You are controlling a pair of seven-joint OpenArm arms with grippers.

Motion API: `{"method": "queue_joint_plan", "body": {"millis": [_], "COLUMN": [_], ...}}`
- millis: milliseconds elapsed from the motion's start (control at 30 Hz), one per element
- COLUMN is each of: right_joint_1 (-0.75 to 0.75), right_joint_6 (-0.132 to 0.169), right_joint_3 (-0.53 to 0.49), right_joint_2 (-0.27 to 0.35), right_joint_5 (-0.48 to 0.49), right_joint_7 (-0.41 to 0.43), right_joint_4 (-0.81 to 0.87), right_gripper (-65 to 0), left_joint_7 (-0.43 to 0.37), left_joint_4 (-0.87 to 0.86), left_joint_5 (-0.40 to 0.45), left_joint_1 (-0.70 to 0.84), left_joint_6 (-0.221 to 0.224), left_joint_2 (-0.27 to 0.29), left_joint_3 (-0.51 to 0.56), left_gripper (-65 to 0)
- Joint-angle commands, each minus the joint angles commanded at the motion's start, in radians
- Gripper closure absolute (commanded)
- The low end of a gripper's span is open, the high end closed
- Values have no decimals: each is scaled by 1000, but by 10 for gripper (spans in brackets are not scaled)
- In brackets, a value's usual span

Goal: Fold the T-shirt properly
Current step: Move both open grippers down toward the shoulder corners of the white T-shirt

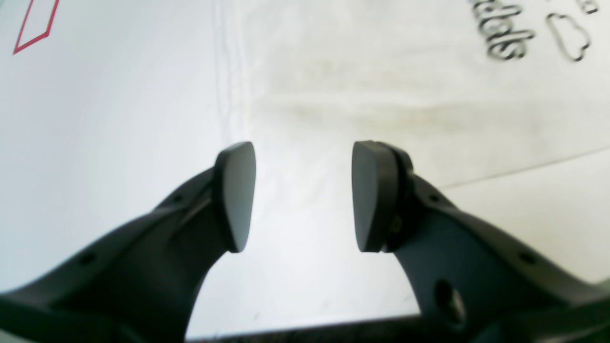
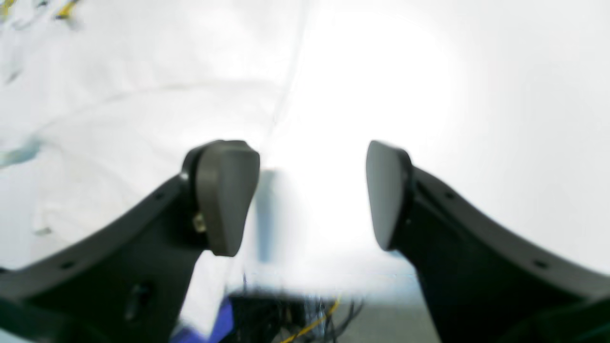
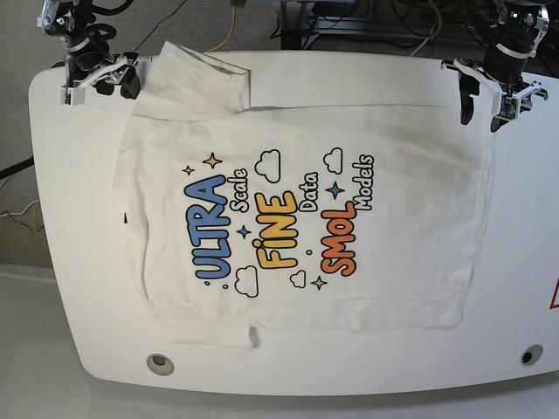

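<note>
**A:** Where is the T-shirt [image 3: 297,209] lying?

**B:** It is lying flat, print up, across the middle of the white surface [image 3: 52,175]. Its hem side is pointing toward three o'clock in the base view and its collar side toward nine, with one sleeve sticking out near eleven o'clock.

**A:** And your pincers?

**B:** Both are hanging released, grasping nothing. My left pincer [image 1: 303,195] is hovering at about one o'clock, over the hem corner; my right pincer [image 2: 312,195] is waiting near eleven o'clock by the sleeve.

**A:** Which step is this?

**B:** I am judging it the approach to a first fold. Next I am needing to lower each pincer onto a far-edge corner and pinch only the cloth.
</note>
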Motion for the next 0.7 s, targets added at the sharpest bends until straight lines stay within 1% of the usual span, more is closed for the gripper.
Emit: {"method": "queue_joint_plan", "body": {"millis": [167, 233, 300, 567, 633, 700], "right_joint_1": [10, 6, -9, -18, -21, -28], "right_joint_6": [5, 8, 5, 7, 7, 10], "right_joint_3": [11, 17, 39, 76, 87, 82], "right_joint_2": [8, 10, 22, 16, 15, 14], "right_joint_5": [19, 39, 82, 111, 114, 101], "right_joint_7": [3, 9, 14, 11, 9, 2], "right_joint_4": [-40, -52, -64, -56, -49, -22], "right_gripper": [-371, -371, -372, -370, -369, -369], "left_joint_7": [-10, -17, -21, -33, -32, 7], "left_joint_4": [-1, -1, 0, 0, -2, -13], "left_joint_5": [10, 15, 14, 4, -3, -42], "left_joint_1": [-3, -3, -10, -19, -25, -62], "left_joint_6": [0, 1, 0, 0, -1, -7], "left_joint_2": [0, 0, -3, -1, -1, -5], "left_joint_3": [-2, -2, -23, -64, -76, -94], "left_gripper": [-284, -286, -298, -313, -319, -342]}}
